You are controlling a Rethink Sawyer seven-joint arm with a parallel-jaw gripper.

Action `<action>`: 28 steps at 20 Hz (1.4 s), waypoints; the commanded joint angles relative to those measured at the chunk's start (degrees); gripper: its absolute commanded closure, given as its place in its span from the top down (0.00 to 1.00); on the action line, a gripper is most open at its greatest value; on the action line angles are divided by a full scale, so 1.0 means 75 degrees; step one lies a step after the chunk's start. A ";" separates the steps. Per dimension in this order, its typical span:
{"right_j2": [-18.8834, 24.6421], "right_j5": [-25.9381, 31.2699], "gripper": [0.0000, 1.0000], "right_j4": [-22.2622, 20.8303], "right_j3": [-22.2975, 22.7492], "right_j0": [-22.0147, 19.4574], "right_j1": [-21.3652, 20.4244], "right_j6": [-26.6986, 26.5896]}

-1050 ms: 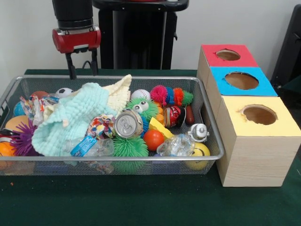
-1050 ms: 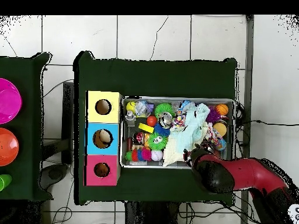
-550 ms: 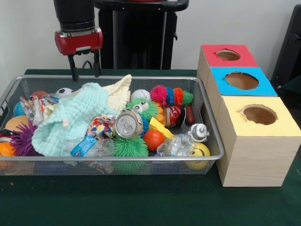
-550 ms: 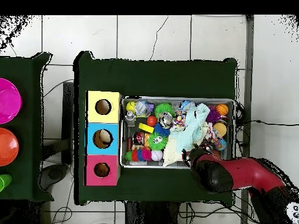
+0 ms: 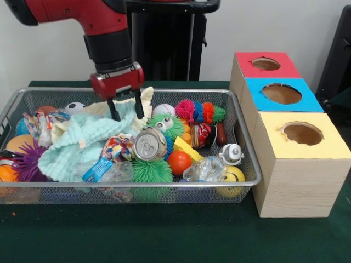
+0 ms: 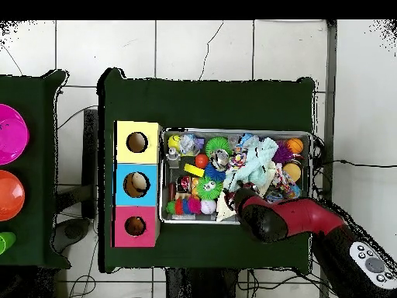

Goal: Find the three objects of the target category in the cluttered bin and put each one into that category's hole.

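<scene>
Your gripper (image 5: pixel 124 109), fingers spread, sits on the pale blue cloth (image 5: pixel 82 139) at the bin's (image 5: pixel 241 145) upper middle. Something already lies in the blue box's hole (image 6: pixel 136 184); most sorting looks undone.

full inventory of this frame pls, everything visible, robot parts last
wire bin: 1, silver mesh, on the green table
cloths: 2, mint over cream, bin's left-centre
drink cans: 2, silver top, bin middle, and red and black, right of it
spiky balls: several, green, purple, pink, scattered in bin
orange balls: at least 2, right of the silver-topped can and at bin's left end
baseball: 1, white, bin's far side
smiley ball: 1, yellow, bin's near right corner
plastic bottle: 1, clear, blue label, left of the silver-topped can
sorting boxes: 3, wooden, red, blue, yellow tops with holes, right of bin
plates: 3, pink, orange and green, overhead view's left edge
arm: 1, red and black
gripper: 1, open, fingers down at the cloths
</scene>
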 commanded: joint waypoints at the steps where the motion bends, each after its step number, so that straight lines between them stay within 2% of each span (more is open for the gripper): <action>1: -0.0403 -0.0335 1.00 -0.0671 -0.1030 0.0102 0.0920 0.0068; 7: -0.0345 -0.0255 1.00 -0.0642 -0.1066 -0.0040 0.0959 -0.0168; 13: -0.0186 0.0243 1.00 -0.0522 -0.1246 -0.0213 0.0844 -0.0703; 21: 0.0159 0.1342 1.00 0.0141 -0.0662 -0.0478 -0.0609 -0.1262; 25: 0.0282 0.1654 1.00 0.0296 -0.0513 -0.0502 -0.1033 -0.1313; 28: 0.0295 0.1718 1.00 0.0207 -0.0471 -0.0467 -0.1115 -0.1261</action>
